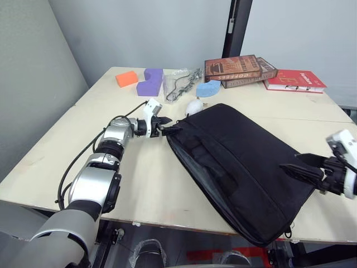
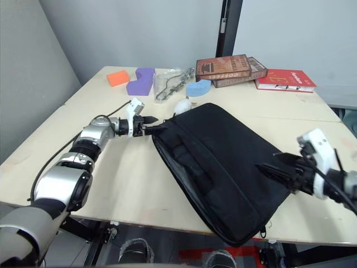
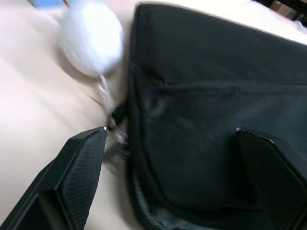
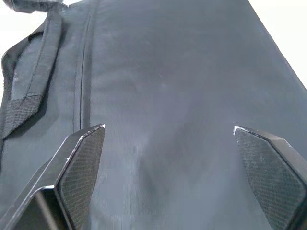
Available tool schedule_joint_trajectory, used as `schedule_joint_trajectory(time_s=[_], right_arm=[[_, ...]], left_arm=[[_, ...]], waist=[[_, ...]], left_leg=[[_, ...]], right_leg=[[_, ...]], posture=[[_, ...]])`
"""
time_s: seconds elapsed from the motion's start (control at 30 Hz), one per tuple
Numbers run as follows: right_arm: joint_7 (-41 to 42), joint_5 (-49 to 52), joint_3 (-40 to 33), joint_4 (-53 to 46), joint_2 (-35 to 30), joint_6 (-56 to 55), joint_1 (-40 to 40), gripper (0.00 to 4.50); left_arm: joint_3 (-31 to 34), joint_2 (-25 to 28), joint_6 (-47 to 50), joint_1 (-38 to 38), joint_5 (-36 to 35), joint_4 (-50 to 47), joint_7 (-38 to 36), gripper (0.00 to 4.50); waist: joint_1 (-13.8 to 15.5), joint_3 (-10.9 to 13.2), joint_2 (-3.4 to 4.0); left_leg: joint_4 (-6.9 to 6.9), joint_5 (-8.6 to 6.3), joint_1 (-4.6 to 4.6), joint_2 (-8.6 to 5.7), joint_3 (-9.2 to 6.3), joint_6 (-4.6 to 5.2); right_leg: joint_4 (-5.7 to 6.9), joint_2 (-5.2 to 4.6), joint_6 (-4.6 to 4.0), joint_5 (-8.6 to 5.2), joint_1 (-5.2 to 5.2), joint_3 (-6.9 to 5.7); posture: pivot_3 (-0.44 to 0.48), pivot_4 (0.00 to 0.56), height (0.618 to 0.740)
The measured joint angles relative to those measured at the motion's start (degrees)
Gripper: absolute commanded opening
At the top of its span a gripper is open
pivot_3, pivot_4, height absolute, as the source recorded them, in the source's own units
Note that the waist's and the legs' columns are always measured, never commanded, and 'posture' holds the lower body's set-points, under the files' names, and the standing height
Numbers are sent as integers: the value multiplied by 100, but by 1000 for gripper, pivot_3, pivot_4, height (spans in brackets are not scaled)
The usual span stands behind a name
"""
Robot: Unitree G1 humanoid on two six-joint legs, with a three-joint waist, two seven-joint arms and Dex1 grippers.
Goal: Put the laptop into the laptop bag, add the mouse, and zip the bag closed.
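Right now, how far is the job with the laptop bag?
No laptop lies outside, so it is probably inside the laptop bag. The left gripper, open, is at the bag's far corner; the right gripper, open, hovers over the near end. The bag mouth gapes, and zipping remains.

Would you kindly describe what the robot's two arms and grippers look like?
The left arm is built of rounded silver-grey metal segments with black joints, and a black cable loops along its outer side. Its wrist block is white. The left gripper and right gripper each carry two black wedge-shaped fingers with finely textured pads. The right wrist is also white.
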Motion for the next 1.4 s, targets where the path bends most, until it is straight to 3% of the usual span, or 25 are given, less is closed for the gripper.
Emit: schedule_joint_trajectory(time_s=[0.23,0.27,0.63,0.9,1.0,1.27,1.33,1.4], right_arm=[[142,86,-345,310,14,307,1180,4477],[154,116,-373,331,38,343,1250,4500],[20,283,-218,523,417,416,1561,4500],[-80,676,107,560,563,628,1498,4500],[-99,836,158,621,622,645,1397,3637],[-107,887,210,764,635,500,1348,785],[-94,886,214,800,636,435,1344,216],[-87,885,238,866,637,373,1295,31]], left_arm=[[-66,-111,-198,-1,294,300,-48,4500],[-71,-119,-221,-1,317,303,-45,3964],[14,-117,-299,44,305,252,-154,171],[34,-103,-231,199,301,-9,-35,19],[32,-93,-191,299,297,-185,-40,0],[30,-31,-52,460,291,-494,-36,0],[31,-5,-19,511,290,-586,-36,0],[31,20,9,560,279,-658,-39,0]], waist=[[13,-1,1],[14,-1,1],[19,-2,4],[8,-5,8],[0,-8,13],[-28,-9,14],[-46,-9,15],[-68,-9,14]], left_leg=[[-1,0,1,-4,-3,1],[-1,-1,0,-5,-3,2],[-9,-1,1,-13,-3,6],[-12,-1,5,-13,-3,5],[-13,-1,6,-13,-2,5],[-22,-2,6,-11,-1,5],[-22,-2,6,-11,0,4],[-22,-2,6,-11,0,4]], right_leg=[[-6,-5,1,0,4,-3],[-7,-6,1,0,4,-3],[-25,-15,3,1,8,-7],[-27,-15,3,2,12,-7],[-27,-15,4,2,13,-6],[-33,-13,4,1,12,-8],[-33,-13,5,1,12,-7],[-34,-13,5,1,12,-7]], posture=[[0,150,734],[0,150,734],[0,150,734],[0,150,734],[0,150,734],[0,150,734],[0,150,734],[0,150,734]])
